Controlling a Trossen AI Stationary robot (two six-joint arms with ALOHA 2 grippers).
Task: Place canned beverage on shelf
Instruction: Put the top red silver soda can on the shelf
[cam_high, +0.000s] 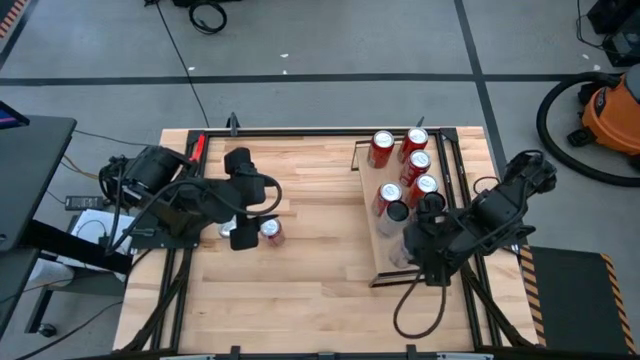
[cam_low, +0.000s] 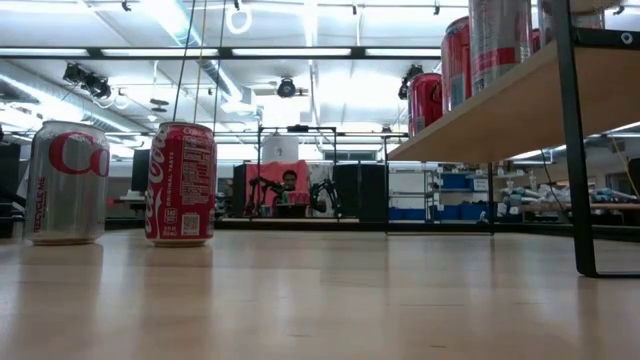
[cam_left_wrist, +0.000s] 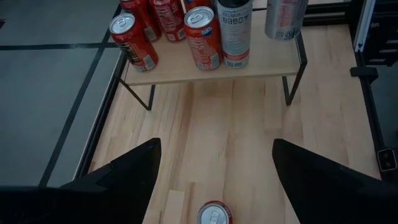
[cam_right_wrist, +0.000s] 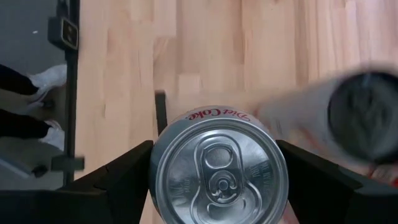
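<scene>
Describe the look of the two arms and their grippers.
Both arms are dark, near-black, with chunky rounded joint housings and black cables looping beside them. The left gripper and the right gripper each carry two fingers. Seen from the wrist cameras, the fingers are broad, matte-black wedges tapering toward their tips. No markings are visible.

Legible text, by item:

- Silver can, seen from above in the right wrist view: "Diet Coke" in red script along its upper side wall.
- Red can, standing on the bench in the low view: Coca-Cola script running vertically; small white print panel and a square code beneath it, too small to read.
- Silver can beside it: large red letters "Co", cut off by the curve; vertical small print "RECYCLE ME".
- Cans on the shelf: markings unreadable.
</scene>
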